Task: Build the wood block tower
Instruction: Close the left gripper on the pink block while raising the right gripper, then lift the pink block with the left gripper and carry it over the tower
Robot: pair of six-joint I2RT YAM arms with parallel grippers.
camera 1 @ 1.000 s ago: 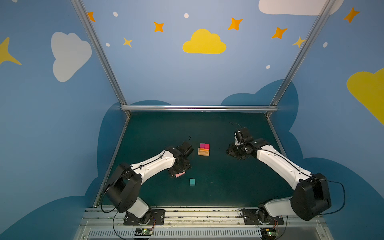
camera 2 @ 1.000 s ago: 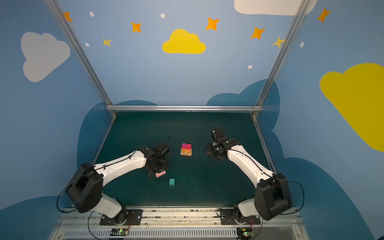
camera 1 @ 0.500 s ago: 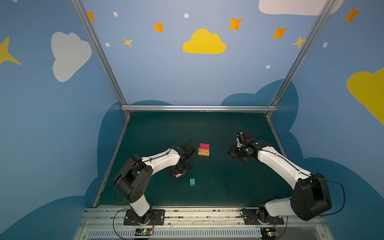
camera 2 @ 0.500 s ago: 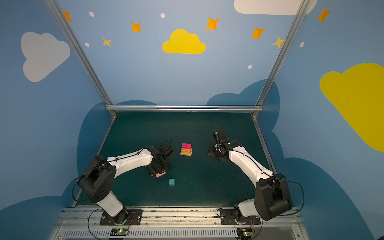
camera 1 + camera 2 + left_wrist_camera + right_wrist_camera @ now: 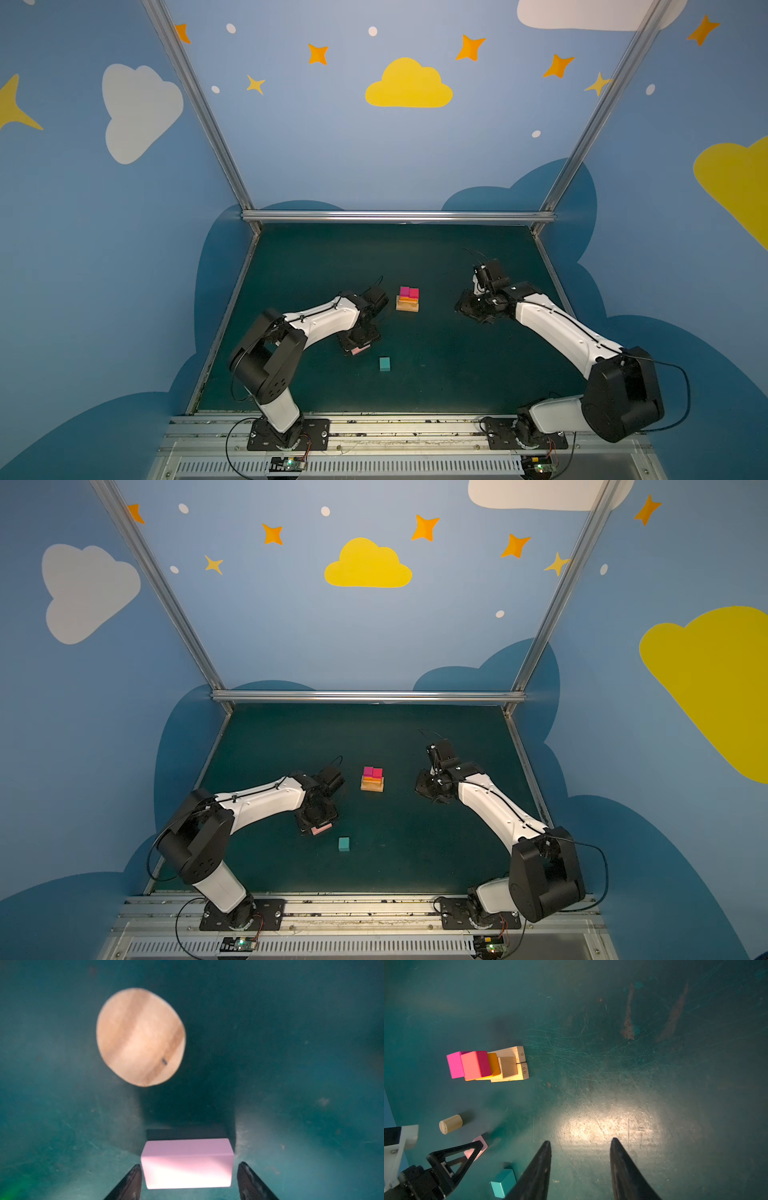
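Lifted the left arm's black elbow (image 5: 266, 361) out of its low lean toward the bench's (image 5: 436, 374) near left edge and swung it up and a little right, tipping the upper arm more upright over its base. Tilted the white forearm (image 5: 320, 322) more steeply down, so that it looks shorter in both top views. Drew the left pincer (image 5: 189, 1164) narrower around the pink block (image 5: 187, 1153), down to a sliver of space at each short end; cannot tell about contact on the tighter side. Nudged the right pincer (image 5: 581, 1140) a shade nearer and lower over the bench.
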